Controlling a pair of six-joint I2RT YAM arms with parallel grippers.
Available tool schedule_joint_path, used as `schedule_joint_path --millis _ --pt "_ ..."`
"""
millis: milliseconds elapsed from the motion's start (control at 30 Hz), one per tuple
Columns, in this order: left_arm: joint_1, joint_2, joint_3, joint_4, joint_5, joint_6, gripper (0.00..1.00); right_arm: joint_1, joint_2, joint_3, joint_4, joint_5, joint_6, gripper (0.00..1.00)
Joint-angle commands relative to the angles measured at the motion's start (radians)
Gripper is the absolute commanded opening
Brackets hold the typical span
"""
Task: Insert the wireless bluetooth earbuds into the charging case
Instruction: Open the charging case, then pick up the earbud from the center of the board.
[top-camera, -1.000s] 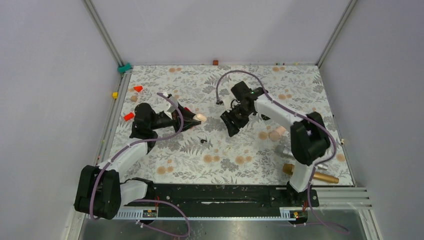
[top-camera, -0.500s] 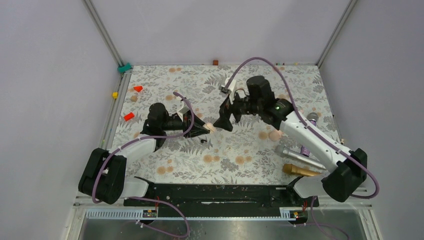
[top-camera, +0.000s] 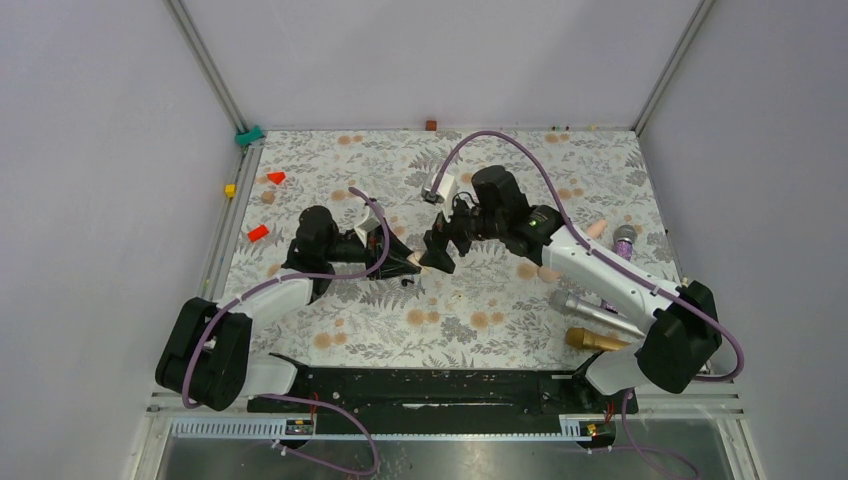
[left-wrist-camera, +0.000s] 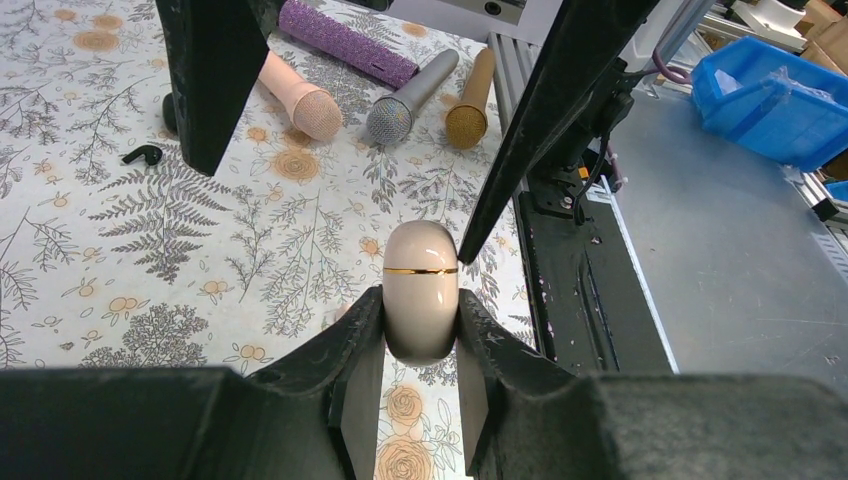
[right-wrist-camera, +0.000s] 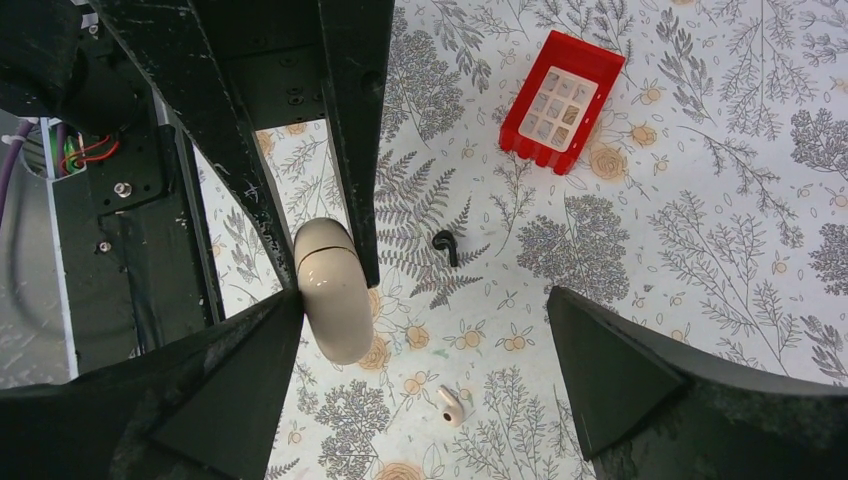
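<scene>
My left hand (left-wrist-camera: 421, 322) is clamped on the sides of the beige charging case (left-wrist-camera: 421, 270); my right hand (right-wrist-camera: 422, 300), spread wide, straddles its tip; two black earbuds lie on the table (right-wrist-camera: 700, 200) beyond.

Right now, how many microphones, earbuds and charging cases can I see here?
Microphones: 4, pink mic, purple mic, silver mic, gold mic
Earbuds: 3 plainly visible, two black earbuds, beige earbud
Charging case: 1, in the left claw
Total: 8
</scene>
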Motion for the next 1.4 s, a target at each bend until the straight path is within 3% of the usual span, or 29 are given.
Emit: schedule_joint_path --millis 0,267,633,767,933,1067,1267,1367 --pt "-0.012 -0.047 0.022 0.057 0.1 0.002 0.0 -0.001 -0.014 -0.01 0.05 0.127 -0.071 0.99" --pt "-0.012 -0.055 0.019 0.054 0.113 0.003 0.0 -0.059 -0.066 0.025 -0.016 0.238 -0.112 1.0" --pt "0.012 -0.052 0.031 0.069 0.078 -0.023 0.0 -0.086 -0.084 0.103 -0.222 0.061 0.048 1.0" --pt "0.082 -0.059 0.008 0.239 0.05 -0.13 0.0 -0.12 0.043 0.152 -0.347 0.0 0.139 0.99" --pt "0.161 -0.048 -0.032 0.539 0.04 -0.354 0.0 -0.225 0.269 0.173 -0.425 -0.151 0.318 0.87" --pt "0.184 -0.016 -0.045 0.708 0.039 -0.471 0.0 -0.256 0.37 0.143 -0.422 -0.073 0.361 0.81" --pt "0.188 -0.019 -0.058 0.707 0.016 -0.435 0.0 -0.257 0.402 0.071 -0.38 -0.028 0.386 0.73" --pt "0.187 -0.043 -0.052 0.584 -0.02 -0.346 0.0 -0.257 0.409 0.042 -0.37 -0.017 0.384 0.68"
